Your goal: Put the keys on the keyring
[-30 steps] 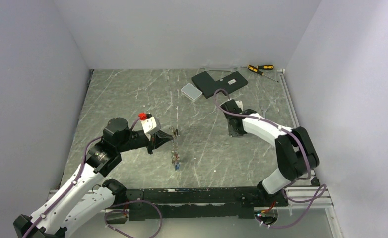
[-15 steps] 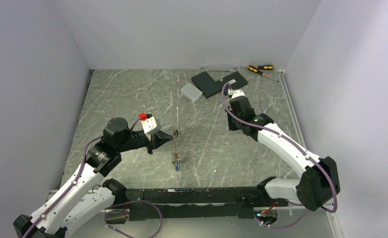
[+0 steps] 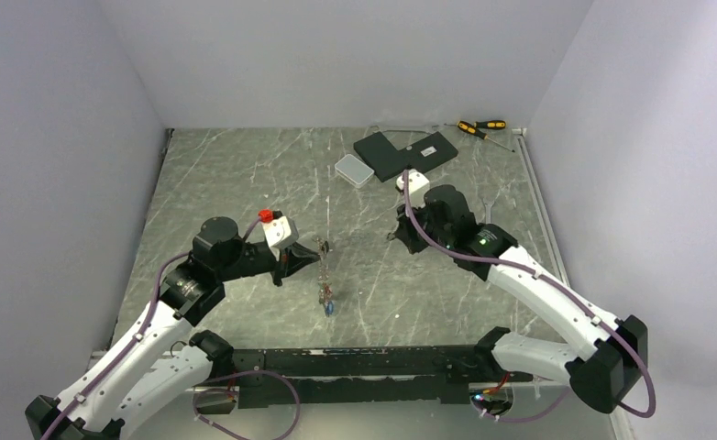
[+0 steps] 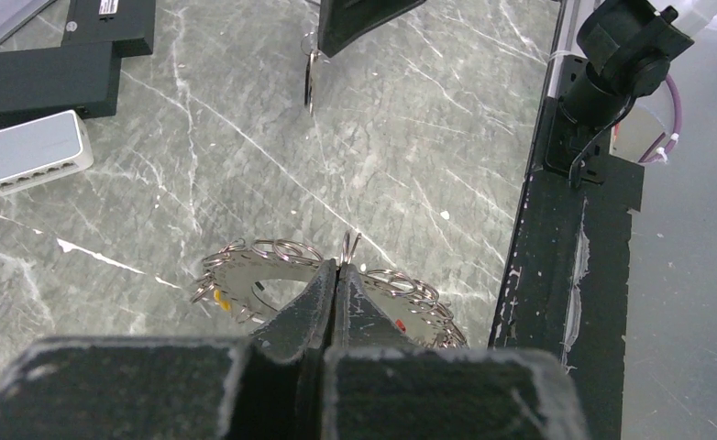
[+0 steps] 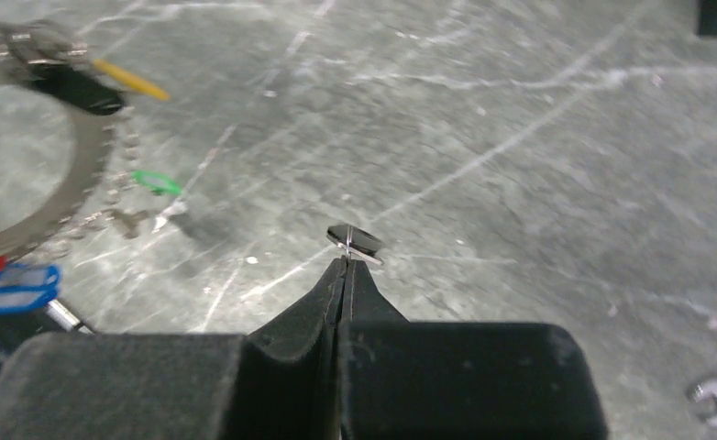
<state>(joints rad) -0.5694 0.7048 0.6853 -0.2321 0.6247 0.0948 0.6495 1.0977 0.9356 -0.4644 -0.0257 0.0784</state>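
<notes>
Evidently at the step of joining 1 more key to the keyring. Pinched in the right claw (image 5: 344, 264), tips pressed together: a small dark-headed key (image 5: 355, 240), up off the surface (image 5: 566, 137). Clamped in the left claw (image 4: 336, 272), tips together on its near rim: the keyring (image 4: 245, 278), raised near mid-surface and well apart from the right claw, with several keys (image 3: 325, 298) hanging below it and small loops (image 4: 277, 247) round its rim. Partway done, by the look of it.

To do this well:
- Keep the left claw motionless.
- Bring the key across slowly, aiming at a free loop on the rim, not at the wide centre.
- Approach from the side facing the right arm, away from the hanging keys.
- Avoid knocking the keyring and setting the keys swinging.
- Check alignment in the left wrist view before pushing, and let go only once hooked.
</notes>
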